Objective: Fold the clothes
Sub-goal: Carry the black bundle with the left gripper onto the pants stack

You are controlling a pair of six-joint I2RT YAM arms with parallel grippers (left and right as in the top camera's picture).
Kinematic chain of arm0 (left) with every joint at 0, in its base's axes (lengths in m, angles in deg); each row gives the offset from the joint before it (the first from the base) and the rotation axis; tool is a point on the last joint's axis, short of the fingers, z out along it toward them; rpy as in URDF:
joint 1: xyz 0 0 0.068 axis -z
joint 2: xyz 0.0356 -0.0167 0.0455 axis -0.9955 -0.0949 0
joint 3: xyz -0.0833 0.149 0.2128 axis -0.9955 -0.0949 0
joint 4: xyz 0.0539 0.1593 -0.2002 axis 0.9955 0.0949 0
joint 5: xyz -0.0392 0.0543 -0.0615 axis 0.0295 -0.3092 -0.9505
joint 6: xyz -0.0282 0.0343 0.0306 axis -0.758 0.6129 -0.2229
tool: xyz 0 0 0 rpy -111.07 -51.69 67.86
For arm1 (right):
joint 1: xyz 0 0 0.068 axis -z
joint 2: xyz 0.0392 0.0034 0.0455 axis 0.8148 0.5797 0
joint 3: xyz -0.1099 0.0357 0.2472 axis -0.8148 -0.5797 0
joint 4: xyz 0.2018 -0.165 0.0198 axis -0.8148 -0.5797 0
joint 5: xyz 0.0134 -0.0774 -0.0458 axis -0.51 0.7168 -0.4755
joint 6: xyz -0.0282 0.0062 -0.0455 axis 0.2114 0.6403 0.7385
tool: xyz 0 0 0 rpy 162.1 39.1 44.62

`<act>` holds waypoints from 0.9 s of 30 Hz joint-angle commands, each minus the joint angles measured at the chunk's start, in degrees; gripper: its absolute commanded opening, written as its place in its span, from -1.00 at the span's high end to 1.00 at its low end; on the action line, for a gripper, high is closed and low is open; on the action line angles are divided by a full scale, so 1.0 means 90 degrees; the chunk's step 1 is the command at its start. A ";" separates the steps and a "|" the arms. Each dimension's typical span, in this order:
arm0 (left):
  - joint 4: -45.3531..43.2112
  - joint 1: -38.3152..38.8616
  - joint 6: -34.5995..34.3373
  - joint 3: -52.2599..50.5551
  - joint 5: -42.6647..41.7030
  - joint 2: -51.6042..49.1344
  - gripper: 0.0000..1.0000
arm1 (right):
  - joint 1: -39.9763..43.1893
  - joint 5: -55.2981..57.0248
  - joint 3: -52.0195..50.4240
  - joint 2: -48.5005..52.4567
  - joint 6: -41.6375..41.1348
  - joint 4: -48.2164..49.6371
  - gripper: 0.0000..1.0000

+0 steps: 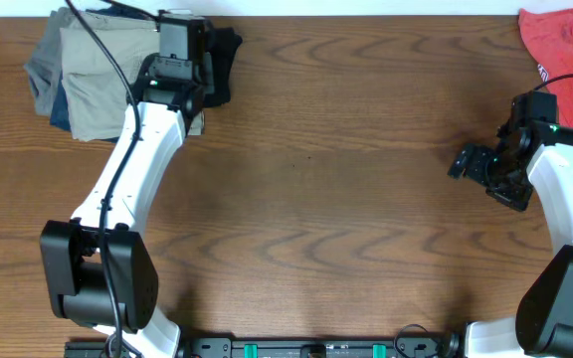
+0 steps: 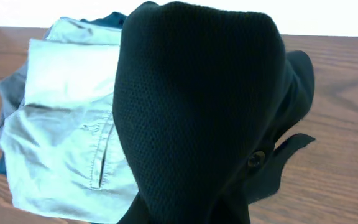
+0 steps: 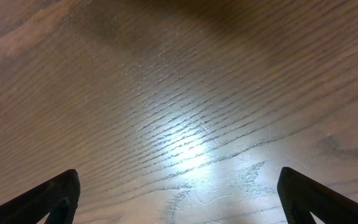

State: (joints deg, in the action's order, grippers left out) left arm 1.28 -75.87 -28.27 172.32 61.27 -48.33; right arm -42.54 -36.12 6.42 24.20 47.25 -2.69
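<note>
The clothes, a black mesh garment (image 1: 223, 62), hang from my left gripper above the back left of the table, near a pile of folded trousers. In the left wrist view the black garment (image 2: 197, 106) rises in a hump right in front of the camera and hides the fingers. My left gripper (image 1: 189, 40) is shut on this fabric. A dark button (image 2: 254, 159) shows on its right side. My right gripper (image 1: 471, 162) hovers open over bare wood at the right, with its two dark fingertips (image 3: 58, 196) far apart and nothing between them.
Folded tan, grey and blue trousers (image 1: 78, 75) are stacked at the back left corner, directly under and left of the black fabric, and appear as pale trousers (image 2: 61, 137) in the left wrist view. A red-coral shirt (image 1: 565, 45) lies at the back right corner.
</note>
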 commanded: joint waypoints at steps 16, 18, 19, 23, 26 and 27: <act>-0.0469 -0.1554 -0.0396 0.0221 0.0223 -0.0097 0.88 | 0.0032 0.0000 0.0083 -0.0092 0.0073 -0.0002 -0.98; -0.0505 -0.1685 -0.0396 0.0216 0.0216 -0.0114 0.88 | 0.0032 0.0000 0.0083 -0.0092 0.0070 0.0000 -0.99; -0.0508 -0.1756 -0.0396 0.0216 0.0175 -0.0134 0.88 | 0.0032 0.0000 0.0083 -0.0092 0.0070 -0.0002 -0.99; -0.0595 -0.1967 -0.0396 0.0214 -0.0036 -0.0294 0.87 | 0.0032 0.0000 0.0083 -0.0092 0.0073 -0.0002 -0.98; -0.0707 -0.2093 -0.0396 0.0214 -0.0260 -0.0551 0.66 | 0.0032 0.0000 0.0083 -0.0092 0.0073 -0.0002 -0.99; -0.0753 -0.2120 -0.0393 0.0211 -0.0282 -0.0641 0.40 | 0.0032 0.0000 0.0083 -0.0092 0.0070 -0.0002 -0.99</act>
State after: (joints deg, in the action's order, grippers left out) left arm -4.42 -93.90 -31.13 172.32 59.35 -51.94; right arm -42.54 -36.12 6.42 24.20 47.23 -2.69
